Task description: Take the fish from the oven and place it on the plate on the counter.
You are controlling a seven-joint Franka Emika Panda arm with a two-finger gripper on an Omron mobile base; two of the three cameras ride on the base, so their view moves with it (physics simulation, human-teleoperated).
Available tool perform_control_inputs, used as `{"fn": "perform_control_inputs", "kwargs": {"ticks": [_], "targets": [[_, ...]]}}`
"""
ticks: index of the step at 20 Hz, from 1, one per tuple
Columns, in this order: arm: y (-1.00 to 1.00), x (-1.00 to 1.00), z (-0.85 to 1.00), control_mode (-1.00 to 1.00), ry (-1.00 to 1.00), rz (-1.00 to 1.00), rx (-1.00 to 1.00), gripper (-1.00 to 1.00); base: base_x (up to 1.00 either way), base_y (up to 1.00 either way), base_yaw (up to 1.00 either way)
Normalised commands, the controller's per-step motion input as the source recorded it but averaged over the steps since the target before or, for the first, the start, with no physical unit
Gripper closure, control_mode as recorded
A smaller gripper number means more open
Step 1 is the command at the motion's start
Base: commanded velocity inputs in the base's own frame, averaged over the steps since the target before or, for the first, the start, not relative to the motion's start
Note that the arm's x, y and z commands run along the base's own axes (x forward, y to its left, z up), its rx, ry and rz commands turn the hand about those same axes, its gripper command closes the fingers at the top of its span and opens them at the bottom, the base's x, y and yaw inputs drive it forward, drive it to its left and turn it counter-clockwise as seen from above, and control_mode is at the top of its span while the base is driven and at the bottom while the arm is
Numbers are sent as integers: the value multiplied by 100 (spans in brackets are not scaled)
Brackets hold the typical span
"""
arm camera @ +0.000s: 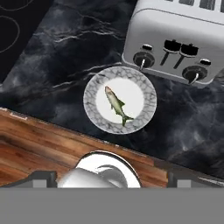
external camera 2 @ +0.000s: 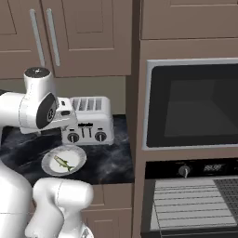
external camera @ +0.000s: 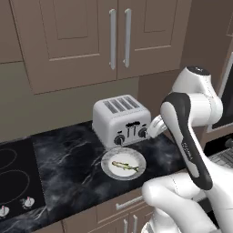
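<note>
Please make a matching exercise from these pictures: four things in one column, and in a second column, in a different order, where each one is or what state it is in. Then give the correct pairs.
Things:
1. fish
2. plate
3. toaster
4. oven

Places or states:
A. standing on the counter against the wall, behind the plate
B. lying in the middle of the plate
C. door open, wire rack showing
D. on the black marble counter, just in front of the toaster

Right pairs: 1-B, 2-D, 3-A, 4-C
</note>
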Motion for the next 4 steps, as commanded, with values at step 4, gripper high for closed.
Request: {"fn": "perform_control_inputs", "kwargs": {"ticks": [4], "targets": [[-28, -55, 77, -100, 10, -37, 7, -100, 0, 0, 0]]}}
